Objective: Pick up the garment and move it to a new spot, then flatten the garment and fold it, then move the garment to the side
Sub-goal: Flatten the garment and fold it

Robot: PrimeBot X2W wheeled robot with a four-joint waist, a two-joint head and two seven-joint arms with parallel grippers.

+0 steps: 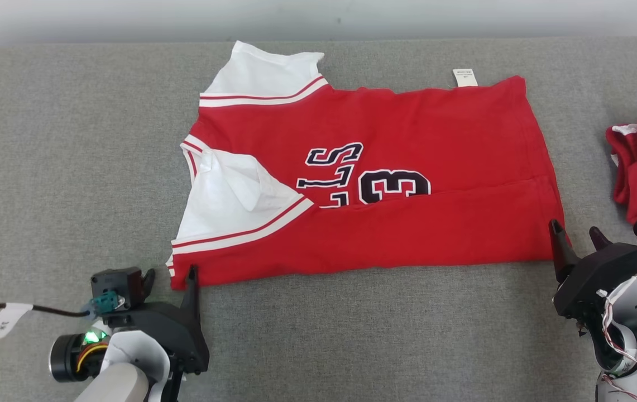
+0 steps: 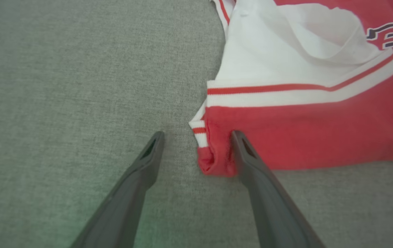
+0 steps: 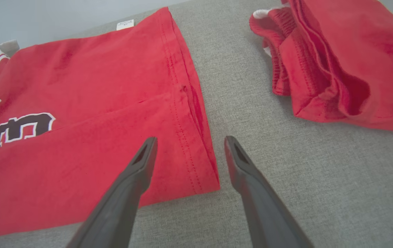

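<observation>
– Garment (image 1: pixel 385 167) on the grey bench (image 1: pixel 72 139): long axis left-right, white sleeves toward the robot's left, hem to its right. Its near edge is folded up, hiding part of the lettering.
– The wrist views show it closer: left claw (image 2: pixel 196 136) and right claw (image 3: pixel 189 139) both spread, each straddling a near corner. The head view cuts off the red pile (image 3: pixel 337 62).

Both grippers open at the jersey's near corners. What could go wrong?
The left gripper straddles a bunched corner of the jersey; closing might pinch one layer and pull the fold open.
The right gripper sits at the hem, with the red pile close by; a sideways move could drag it.
The white sleeve lies rumpled; the next fold may trap that crease.
</observation>
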